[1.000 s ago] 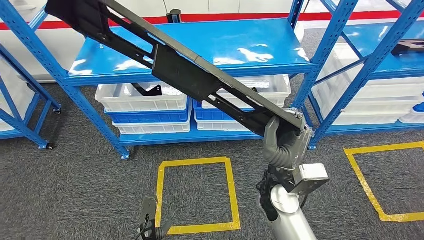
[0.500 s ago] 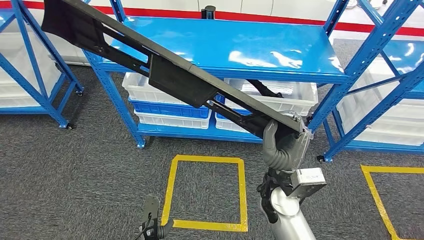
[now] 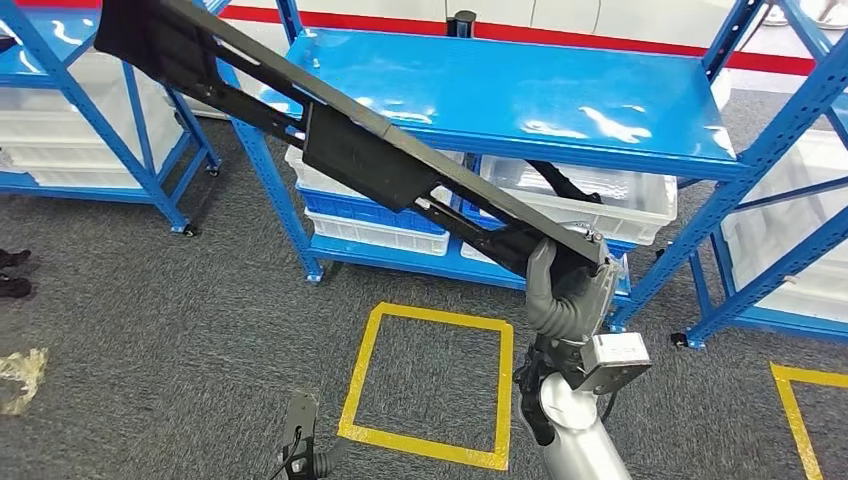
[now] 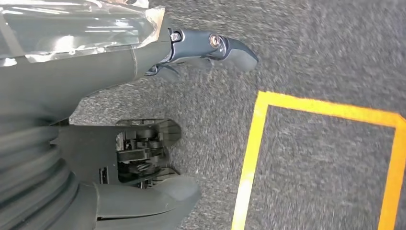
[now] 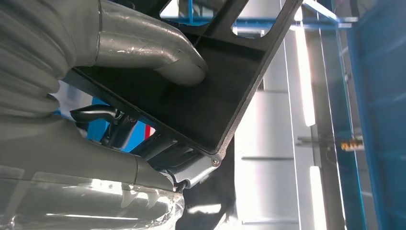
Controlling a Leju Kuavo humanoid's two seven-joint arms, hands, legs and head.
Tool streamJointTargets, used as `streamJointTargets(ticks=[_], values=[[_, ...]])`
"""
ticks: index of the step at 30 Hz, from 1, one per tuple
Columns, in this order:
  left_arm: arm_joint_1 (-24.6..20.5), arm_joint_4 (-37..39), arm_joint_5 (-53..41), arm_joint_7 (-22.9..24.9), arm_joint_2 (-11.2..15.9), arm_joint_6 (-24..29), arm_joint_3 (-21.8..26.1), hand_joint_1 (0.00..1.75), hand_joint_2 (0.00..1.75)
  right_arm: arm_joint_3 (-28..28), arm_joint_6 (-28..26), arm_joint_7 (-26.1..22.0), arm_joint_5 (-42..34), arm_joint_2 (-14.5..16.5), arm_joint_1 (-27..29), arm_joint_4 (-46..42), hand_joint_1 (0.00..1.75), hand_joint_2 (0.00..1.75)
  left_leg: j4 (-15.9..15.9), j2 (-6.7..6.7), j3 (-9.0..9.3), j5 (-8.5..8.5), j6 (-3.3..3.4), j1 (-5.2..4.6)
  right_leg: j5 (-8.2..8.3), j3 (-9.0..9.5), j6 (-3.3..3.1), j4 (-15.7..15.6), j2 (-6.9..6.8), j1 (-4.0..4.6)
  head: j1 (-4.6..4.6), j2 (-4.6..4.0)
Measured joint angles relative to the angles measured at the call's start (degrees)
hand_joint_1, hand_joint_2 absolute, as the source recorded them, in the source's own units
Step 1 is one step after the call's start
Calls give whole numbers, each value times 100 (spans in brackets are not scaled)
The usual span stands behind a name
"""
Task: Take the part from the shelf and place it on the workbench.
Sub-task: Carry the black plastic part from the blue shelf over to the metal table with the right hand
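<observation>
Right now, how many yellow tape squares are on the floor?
2. One whole yellow square lies on the carpet in front of the blue shelf, beside the right hand. One corner of another square shows at the far right edge. More may be hidden.

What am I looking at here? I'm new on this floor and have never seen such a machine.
It is a humanoid robot, and these are its own cameras. The head view looks down past its silver arms. Its right robot hand grips one end of a long black part, which slants up in front of a blue shelf holding white bins. Yellow tape squares mark the grey carpet. The right wrist view shows that grip close up. The left wrist view shows the left robot hand, holding nothing, above the carpet.
</observation>
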Motion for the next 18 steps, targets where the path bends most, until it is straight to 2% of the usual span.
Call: streamJointTargets(ticks=[1,2,4,5,7,8,9,10,11,12,13,14,15,16,18], values=[[-1,-1,-3,0,0,1,-1,0,175,0,1,-3,-4,-1,2,3,175,175,-326,46,188,173,9,5,-1,3,1,1,-63,1,-1,0],[-5,-3,-13,0,-1,4,-4,0,175,-1,4,-10,-21,-4,1,4,175,175,-762,150,429,345,24,3,-5,8,7,2,-116,5,-1,0],[-26,-6,-79,1,-22,54,-39,0,175,-35,46,-42,-133,-44,-3,9,175,175,-1399,327,765,529,78,-43,-14,-4,34,9,-212,54,1,1],[-40,-7,-141,7,-37,104,-74,0,175,-72,84,-59,-234,-86,-5,21,175,175,-1510,358,807,536,108,-70,-16,-11,52,10,-261,77,4,1],[-75,-9,-271,60,-62,215,-182,0,175,-203,173,-80,-489,-198,-20,82,175,175,-1532,242,776,555,184,-103,-13,-12,108,-1,-369,95,11,1],[-95,-16,-285,114,-75,245,-259,0,175,-293,202,-85,-595,-257,-30,126,175,175,-1553,179,775,578,226,-99,-36,-22,139,19,-348,85,12,1],[-121,-27,-240,187,-89,248,-358,0,175,-399,220,-87,-676,-312,-38,172,175,175,-1576,116,775,606,271,-88,-104,-66,158,116,-251,76,13,1],[-154,-43,-133,272,-104,220,-485,0,175,-517,216,-89,-719,-362,-38,214,175,175,-1598,51,775,634,312,-70,-227,-170,159,342,-104,70,23,1],[-187,-56,21,362,-119,167,-637,0,175,-634,192,-90,-724,-403,-27,245,175,175,-1604,-12,763,653,341,-58,-390,-336,143,687,70,57,34,1],[-221,-66,199,459,-125,100,-806,0,175,-745,147,-90,-710,-430,-1,265,175,175,-1604,-83,745,667,364,-54,-556,-529,124,1098,188,59,45,1],[-252,-70,390,562,-128,31,-993,0,175,-849,84,-90,-685,-449,41,276,175,175,-1603,-158,729,678,376,-55,-675,-705,120,1460,246,59,54,1],[-282,-70,573,666,-130,-26,-1195,0,175,-941,19,-91,-659,-460,95,280,175,175,-1602,-235,717,687,381,-55,-712,-804,137,1656,268,59,55,1],[-318,-72,747,764,-131,-69,-1424,0,175,-1021,-41,-91,-640,-470,155,276,175,175,-1598,-314,712,695,378,-53,-651,-787,174,1613,280,54,55,1],[-356,-80,910,848,-131,-95,-1649,0,175,-1088,-86,-92,-633,-481,211,268,175,175,-1591,-390,710,702,370,-48,-517,-663,222,1354,299,44,55,1],[-440,-116,1225,954,-130,-100,-2095,0,175,-1182,-137,-92,-681,-521,297,250,175,175,-1552,-527,690,705,335,-52,-207,-259,305,527,473,4,56,1]])
